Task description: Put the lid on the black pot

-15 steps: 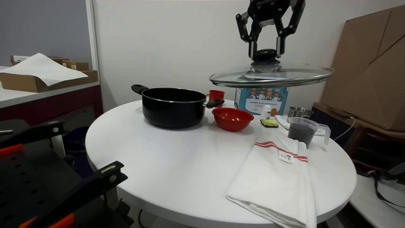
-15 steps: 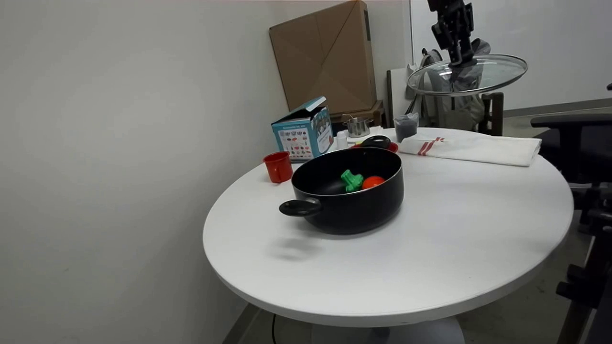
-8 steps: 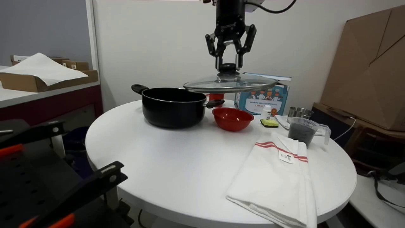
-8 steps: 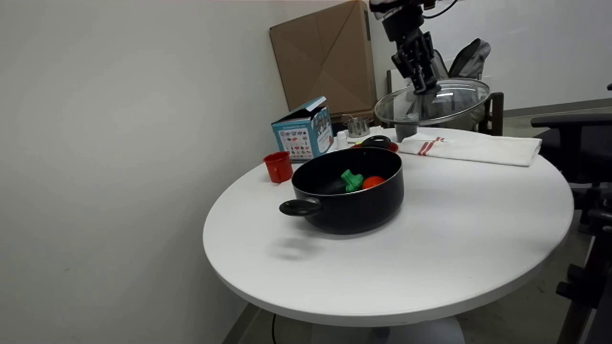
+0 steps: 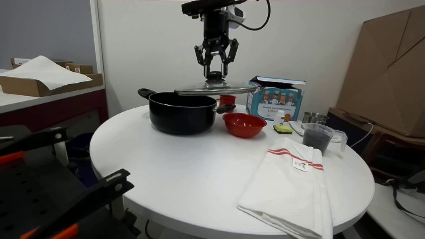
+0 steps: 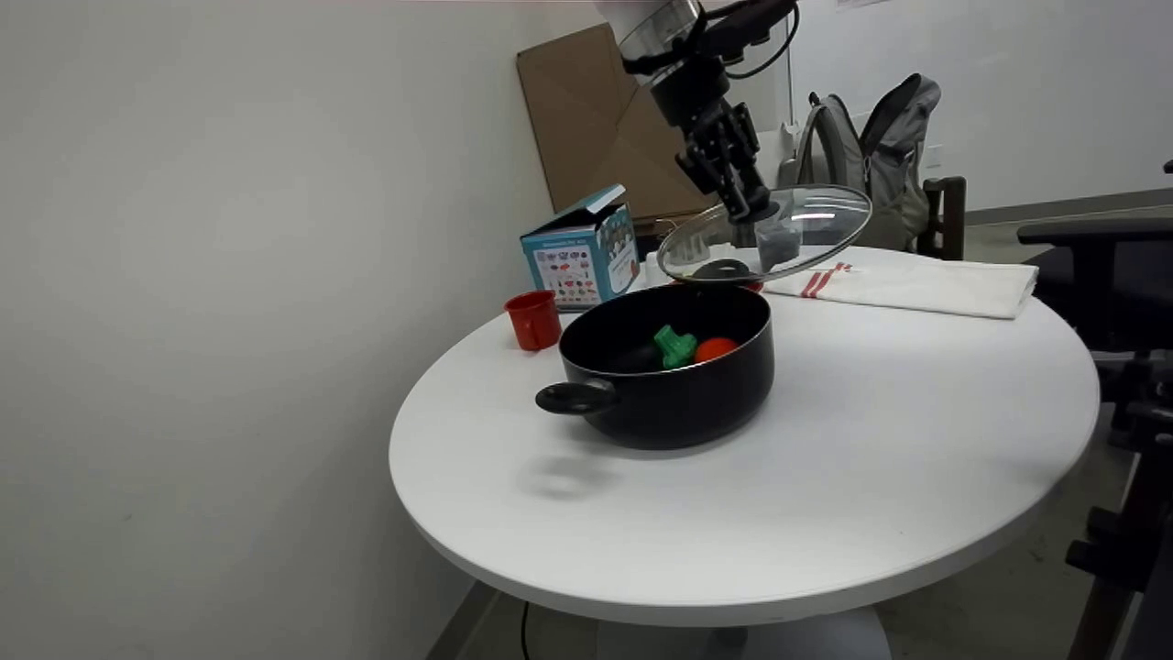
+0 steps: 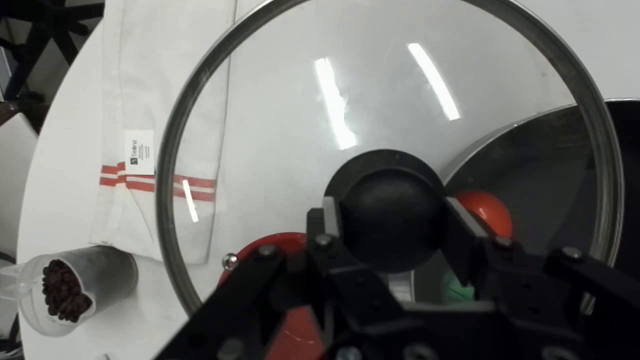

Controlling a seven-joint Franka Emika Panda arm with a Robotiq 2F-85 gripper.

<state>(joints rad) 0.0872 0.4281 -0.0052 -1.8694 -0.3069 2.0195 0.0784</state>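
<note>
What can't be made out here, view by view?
Bottom inside the wide black pot: in an exterior view, hidden behind its near wall.
Full pot outline: wrist view, cut by the right edge.
Large round clear glass lid: wrist view, cropped by top edge, partly covered by black tool.
Fine print on rectangular white tag: wrist view, too small.

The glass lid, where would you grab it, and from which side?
I'd take the black knob from above, squeezing its opposite sides, as the gripper does now. The knob stands up at the centre of the lid, so the weight should hang fairly evenly; held by its thin rim, the lid would probably tip.
</note>
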